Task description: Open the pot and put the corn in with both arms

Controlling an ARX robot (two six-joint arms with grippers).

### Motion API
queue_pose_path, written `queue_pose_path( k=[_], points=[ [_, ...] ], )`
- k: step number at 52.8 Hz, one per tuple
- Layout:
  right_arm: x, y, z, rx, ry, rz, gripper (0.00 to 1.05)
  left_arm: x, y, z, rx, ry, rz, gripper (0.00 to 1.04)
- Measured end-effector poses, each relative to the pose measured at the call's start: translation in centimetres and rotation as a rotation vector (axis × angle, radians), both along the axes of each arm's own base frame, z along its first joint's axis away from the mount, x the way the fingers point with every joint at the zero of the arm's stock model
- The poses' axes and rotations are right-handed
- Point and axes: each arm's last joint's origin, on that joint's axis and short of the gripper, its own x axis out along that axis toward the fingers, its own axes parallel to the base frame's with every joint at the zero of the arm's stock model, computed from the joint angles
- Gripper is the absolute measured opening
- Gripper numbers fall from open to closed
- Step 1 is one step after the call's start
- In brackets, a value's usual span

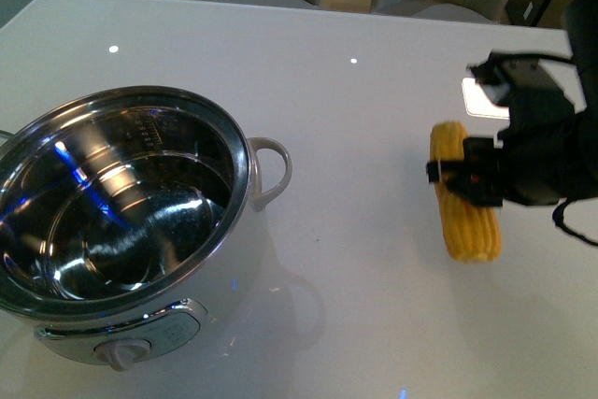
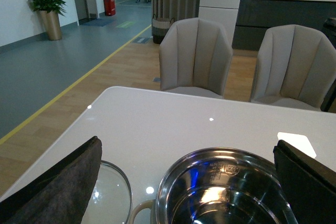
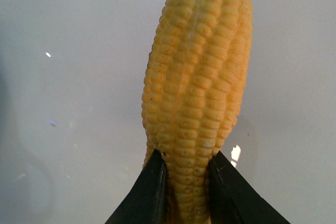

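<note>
Corn (image 3: 197, 87) sits gripped in right pincer (image 3: 187, 157) (jaws touching both sides).

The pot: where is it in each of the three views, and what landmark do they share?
Front view: the pot fills the lower left, lid off.
Left wrist view: the pot sits at the bottom edge, right of centre.
Right wrist view: not in it; only the corn in the right gripper shows.
Shared landmark: the white table, in all three views.

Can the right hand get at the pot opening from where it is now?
Probably yes: the pot stands open, lid set beside it, and only bare table separates it from the right hand gripping the corn.
</note>
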Motion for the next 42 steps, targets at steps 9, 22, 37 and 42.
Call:
queue_pose_path(
  k=[9,22,37,42],
  points=[
    [1.0,0.5,4.4,0.115,-0.098,-0.021,0.14,0.0,0.0,0.0,0.0,0.0,0.0,0.98],
    [2.9,5.3,8.8,0.27,-0.152,0.087,0.14,0.0,0.0,0.0,0.0,0.0,0.0,0.98],
    [4.5,11.0,9.6,0.398,-0.089,0.18,0.14,0.0,0.0,0.0,0.0,0.0,0.0,0.98],
    [4.6,12.0,9.8,0.43,-0.076,0.187,0.14,0.0,0.0,0.0,0.0,0.0,0.0,0.98]
  ],
)
